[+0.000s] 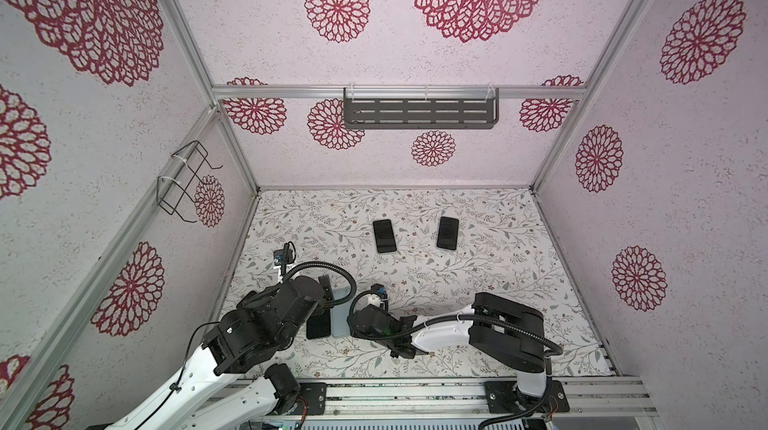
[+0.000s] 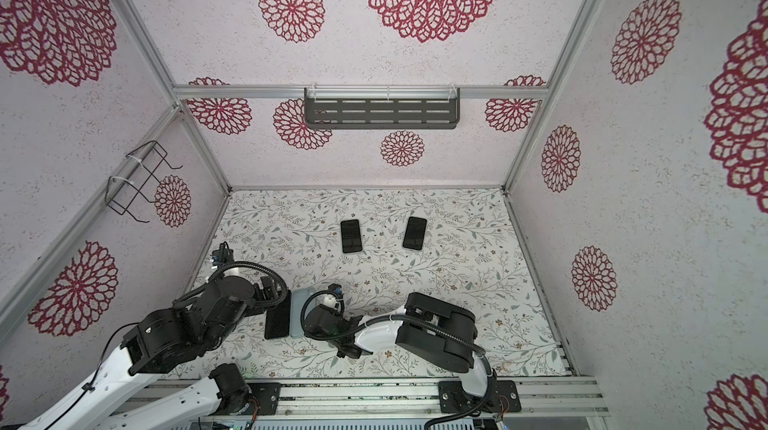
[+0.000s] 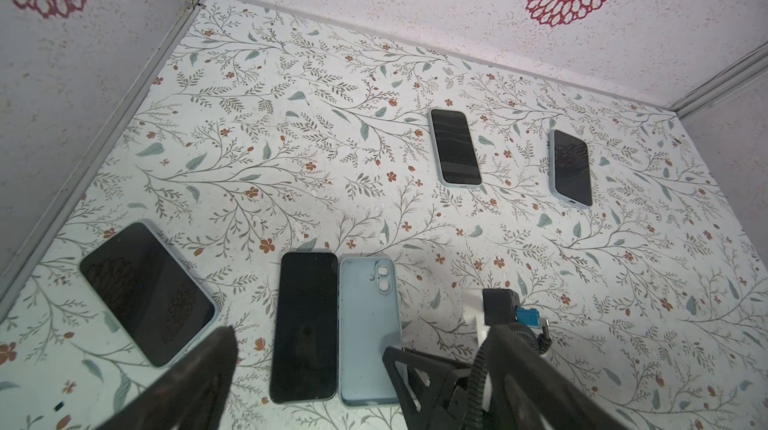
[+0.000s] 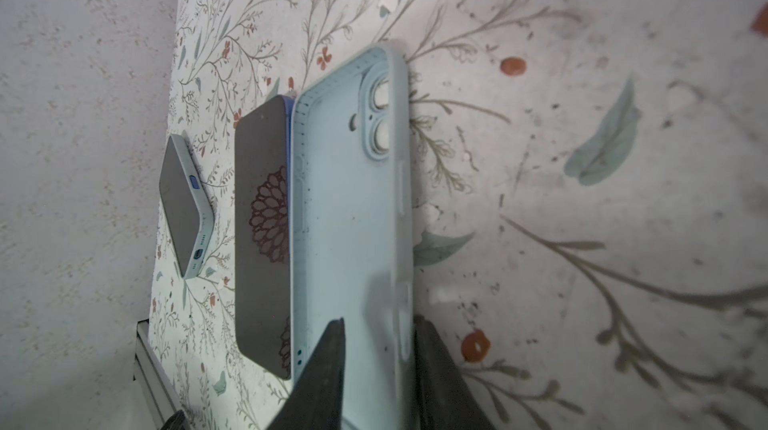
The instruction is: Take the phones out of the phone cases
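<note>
**Phone free, case empty, side by side on the mat**

Pictured at far left, near the wall: spare phone, screen up, in a shell of its own. Next along, hanging spread wide and holding nothing: left gripper, directly over phone. Lying bare and screen up on mat, long axis running away from the robot. Pressed close against case on its right, the two parallel in both top views.

Straddling the case's outer long wall, toward the near end: right gripper. Fingers part open, one inside the shell and one outside, more gap than wall between them. Hard to say from this angle whether either pad brushes the rim; no firm hold apparent.

Judged complete but for pulling clear. Phone to the left of those fingers, across the case's width, and nearer the left arm. Safest retreat probably straight up, to avoid nudging case into phone.
</note>
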